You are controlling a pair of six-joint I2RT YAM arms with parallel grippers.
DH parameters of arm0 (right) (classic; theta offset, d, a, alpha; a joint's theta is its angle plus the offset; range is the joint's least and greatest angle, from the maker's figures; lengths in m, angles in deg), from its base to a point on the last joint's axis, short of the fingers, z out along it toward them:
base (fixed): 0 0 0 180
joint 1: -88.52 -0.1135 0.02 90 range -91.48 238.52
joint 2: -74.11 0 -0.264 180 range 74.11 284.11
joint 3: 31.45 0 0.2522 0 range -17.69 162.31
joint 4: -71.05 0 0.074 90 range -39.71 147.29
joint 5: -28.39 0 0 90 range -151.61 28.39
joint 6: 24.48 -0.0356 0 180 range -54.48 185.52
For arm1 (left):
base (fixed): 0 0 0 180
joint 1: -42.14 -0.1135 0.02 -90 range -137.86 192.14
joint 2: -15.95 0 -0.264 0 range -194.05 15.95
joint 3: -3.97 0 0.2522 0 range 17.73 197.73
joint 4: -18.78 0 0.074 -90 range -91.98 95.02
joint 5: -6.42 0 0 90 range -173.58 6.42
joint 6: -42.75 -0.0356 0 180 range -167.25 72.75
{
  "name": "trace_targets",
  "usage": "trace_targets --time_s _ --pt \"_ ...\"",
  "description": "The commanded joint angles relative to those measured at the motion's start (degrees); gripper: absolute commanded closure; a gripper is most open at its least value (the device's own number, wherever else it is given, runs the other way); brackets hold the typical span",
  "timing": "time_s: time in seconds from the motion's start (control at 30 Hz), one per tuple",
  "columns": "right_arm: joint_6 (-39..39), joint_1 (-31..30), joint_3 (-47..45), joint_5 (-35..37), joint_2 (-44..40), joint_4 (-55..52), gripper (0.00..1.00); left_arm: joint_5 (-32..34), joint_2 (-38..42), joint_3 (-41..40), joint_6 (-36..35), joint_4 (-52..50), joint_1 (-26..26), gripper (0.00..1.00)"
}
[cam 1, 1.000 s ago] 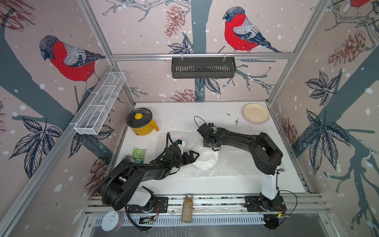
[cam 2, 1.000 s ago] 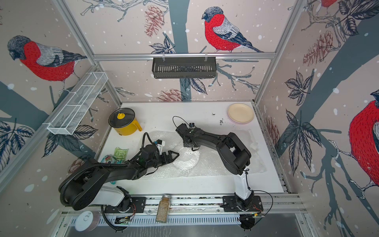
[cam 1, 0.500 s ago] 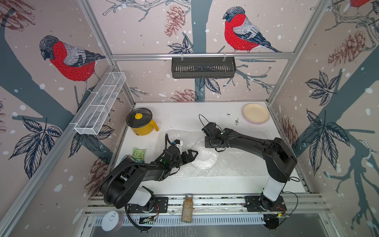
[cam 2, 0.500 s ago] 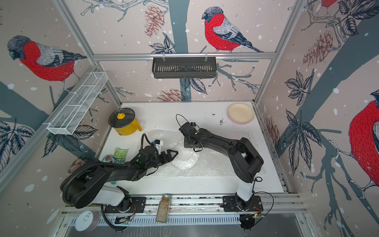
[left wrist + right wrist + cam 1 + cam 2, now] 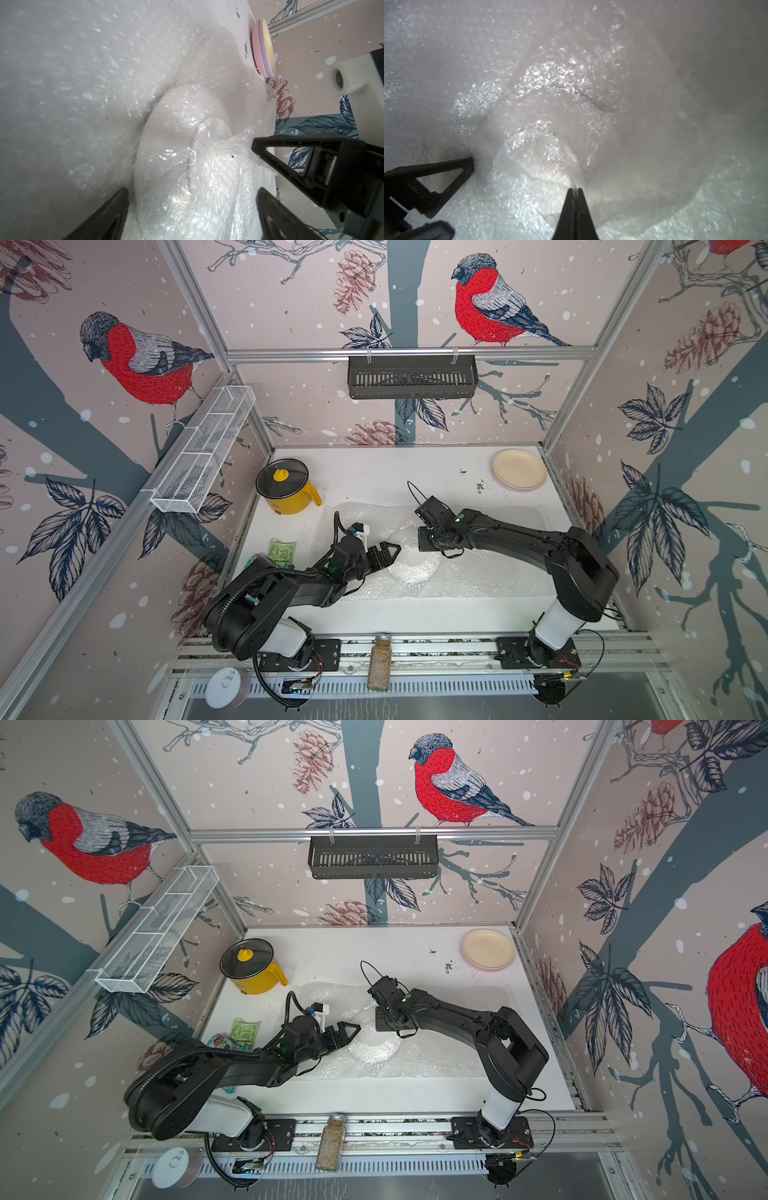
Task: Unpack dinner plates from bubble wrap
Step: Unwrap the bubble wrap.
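Right pincer point(image 5: 574, 190): clamped on bubble wrap point(image 5: 478, 572) | Left pincer point(image 5: 191, 190): spread wide at wrapped plate point(image 5: 172, 145) | Stacked plates point(image 5: 519, 469): far right corner of tabletop point(image 5: 374, 472)

Through the clear crinkly bubble wrap point(image 5: 83, 83) I can't make out the colour or print of the round wrapped plate point(image 5: 166, 141). Well apart from it, the cream round plate point(image 5: 518, 473) hides all but the rims of those stacked beneath.

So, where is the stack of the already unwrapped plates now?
In both top views the stack of plates, cream on top, sits in the far right corner of the table, beyond the bubble wrap.
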Motion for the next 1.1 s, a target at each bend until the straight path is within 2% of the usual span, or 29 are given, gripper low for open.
trace_targets --time_s 0.0,0.37,0.67,0.73,0.8,0.93,1.07 --pt "0.7 -0.8 -1.0 -3.3 -1.4 0.8 0.99 5.2 -0.7 -0.6 2.2 -10.5 -0.1 0.05" --pt "-0.5 -0.6 -11.3 -5.1 -6.8 0.9 1.00 6.9 -1.6 -1.6 5.3 -9.6 -0.2 0.05" --pt "-1.5 0.0 -13.8 -3.7 -8.1 1.2 0.98 6.9 -2.8 -1.9 6.0 -9.0 -0.6 0.05" --pt "-1.9 -0.2 -13.1 -3.5 -7.5 1.9 0.80 6.5 -3.0 -1.9 5.9 -8.6 -0.6 0.05" --pt "-2.2 -0.4 -11.7 -3.9 -6.8 3.0 0.70 6.6 -2.7 -2.3 6.1 -8.1 -0.6 0.05" --pt "-3.2 -0.8 -8.6 -3.2 -5.4 2.9 0.57 6.7 -2.1 -2.1 5.8 -8.9 -0.6 0.05" --pt "-3.4 -0.8 -7.3 -1.8 -3.7 1.4 0.52 7.1 -1.4 -2.2 5.6 -9.3 -0.6 0.05"
